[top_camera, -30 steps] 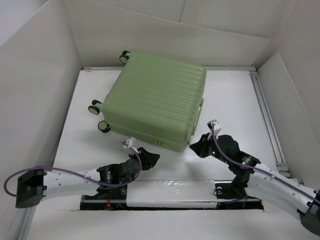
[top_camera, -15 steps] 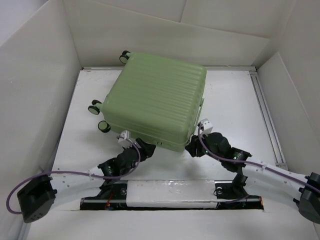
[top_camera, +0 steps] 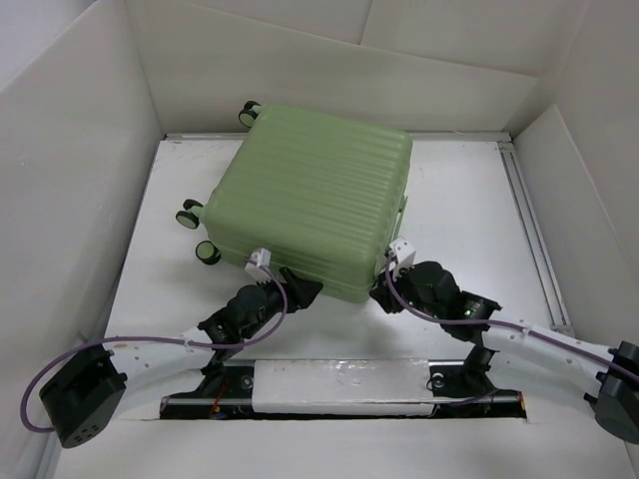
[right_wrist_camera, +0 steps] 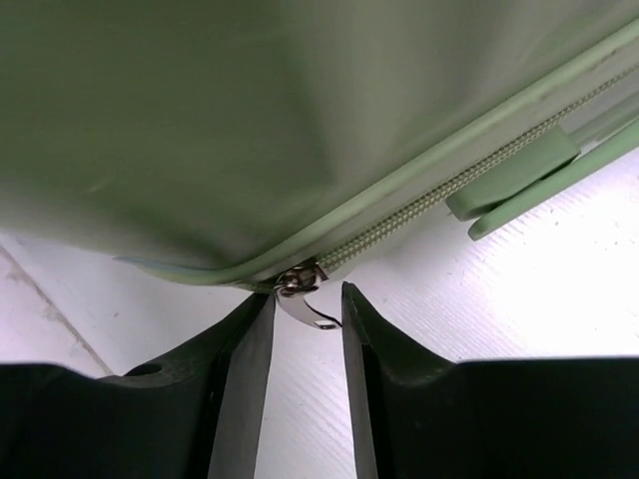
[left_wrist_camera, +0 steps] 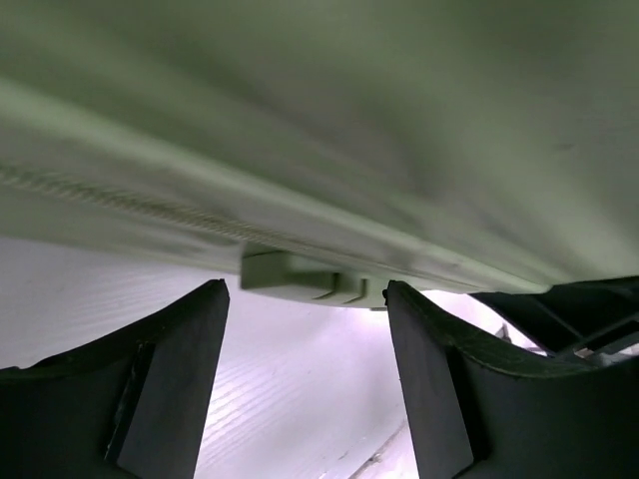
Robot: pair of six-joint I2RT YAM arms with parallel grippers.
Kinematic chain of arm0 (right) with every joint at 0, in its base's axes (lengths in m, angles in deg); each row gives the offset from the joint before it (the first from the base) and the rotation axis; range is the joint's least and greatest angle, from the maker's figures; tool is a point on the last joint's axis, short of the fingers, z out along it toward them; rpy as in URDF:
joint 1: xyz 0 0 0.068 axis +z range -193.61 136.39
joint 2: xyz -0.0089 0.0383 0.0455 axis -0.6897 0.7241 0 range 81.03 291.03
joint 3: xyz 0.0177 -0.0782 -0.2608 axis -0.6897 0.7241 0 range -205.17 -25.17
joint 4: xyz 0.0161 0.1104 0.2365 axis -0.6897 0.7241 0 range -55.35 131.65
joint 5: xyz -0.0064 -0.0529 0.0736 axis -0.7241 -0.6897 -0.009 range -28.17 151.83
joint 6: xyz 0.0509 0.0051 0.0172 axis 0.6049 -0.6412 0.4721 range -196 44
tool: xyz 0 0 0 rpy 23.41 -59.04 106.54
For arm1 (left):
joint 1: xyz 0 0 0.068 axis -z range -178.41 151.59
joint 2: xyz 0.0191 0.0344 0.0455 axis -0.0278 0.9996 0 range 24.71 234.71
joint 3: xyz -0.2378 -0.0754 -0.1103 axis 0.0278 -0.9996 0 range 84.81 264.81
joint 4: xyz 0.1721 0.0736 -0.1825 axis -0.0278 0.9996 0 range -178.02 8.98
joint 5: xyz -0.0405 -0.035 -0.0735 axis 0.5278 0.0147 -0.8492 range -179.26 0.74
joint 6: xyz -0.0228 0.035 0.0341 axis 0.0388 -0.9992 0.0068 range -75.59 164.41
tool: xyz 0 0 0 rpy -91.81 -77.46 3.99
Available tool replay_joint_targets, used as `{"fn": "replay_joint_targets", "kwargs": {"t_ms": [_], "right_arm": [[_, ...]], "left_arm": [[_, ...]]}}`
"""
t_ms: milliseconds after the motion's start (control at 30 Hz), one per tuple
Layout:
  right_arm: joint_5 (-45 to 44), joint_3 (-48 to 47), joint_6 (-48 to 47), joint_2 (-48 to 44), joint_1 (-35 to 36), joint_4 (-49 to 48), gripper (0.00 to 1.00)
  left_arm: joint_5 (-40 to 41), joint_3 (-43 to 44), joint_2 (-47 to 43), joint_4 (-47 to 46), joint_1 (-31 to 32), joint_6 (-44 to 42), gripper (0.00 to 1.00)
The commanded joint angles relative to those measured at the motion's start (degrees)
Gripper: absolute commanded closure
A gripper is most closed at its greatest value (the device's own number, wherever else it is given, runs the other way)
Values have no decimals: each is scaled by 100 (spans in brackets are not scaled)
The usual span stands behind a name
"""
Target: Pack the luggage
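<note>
1. Fingers (left_wrist_camera: pixel 170 389) of my left jaws stand well apart with nothing between them; only the white counter (top_camera: pixel 459 200) shows in the gap.
2. Just ahead of that gap, and slightly above it in the left wrist view, sits a small pale green block (left_wrist_camera: pixel 300 277) fixed along the seam of the luggage (top_camera: pixel 315 200). My fingertips are close to it but do not touch it.
3. My right jaws are much narrower. Their dark fingers (right_wrist_camera: pixel 240 399) leave a slim slot, and the metal zipper pull (right_wrist_camera: pixel 303 299) hangs right at the mouth of that slot. I cannot tell whether the pads pinch it or merely flank it.
4. From the pull, the zipper teeth (right_wrist_camera: pixel 449 185) run up and away along the shell's edge, past a flat pale green handle (right_wrist_camera: pixel 519 175) on the side.
5. Seen from above, both jaws are pressed up to the near side of the luggage: the left ones at about the middle of its near edge, the right ones at its near right corner.
6. Beyond them the luggage lies flat and closed on the counter, ribbed shell upward, turned a little so its corner points toward my right arm (top_camera: pixel 539 339).
7. Its caster wheels (top_camera: pixel 208 251) stick out on the left side, two near the left corner and one more (top_camera: pixel 247 113) at the far corner.
8. Farthest back, white walls (top_camera: pixel 300 60) enclose the counter on the back, left and right.
</note>
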Motion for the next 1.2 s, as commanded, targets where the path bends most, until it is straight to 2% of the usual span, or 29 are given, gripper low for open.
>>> {"fn": "replay_joint_targets", "kwargs": {"t_ms": [0,100,133,167,400,533,733,1000,1167], "right_arm": [[17,-194,-203,-421,34,-963,62],[-44,-37,-203,-615,34,-1088,70],[-45,-36,-203,-686,34,-1157,79],[-106,-36,-203,-686,34,-1158,83],[209,17,16,-555,34,-1158,100],[446,192,403,-387,95,-1158,100],[694,140,948,-150,534,-799,100],[992,-404,1291,8,1579,-551,100],[598,-669,1466,-282,2064,-420,100]], "left_arm": [[-196,149,8,-599,-36,-272,40],[-257,229,192,-653,-36,-335,43],[-257,289,331,-705,-36,-404,43],[-257,290,411,-810,-36,-405,45],[-363,492,1053,-1302,-36,-405,57],[-415,615,1221,-1504,-36,-353,66],[-346,817,1616,-1759,-36,-238,87],[-152,993,2073,-2024,-36,16,100],[-81,1055,2196,-2041,-36,17,100]]}}
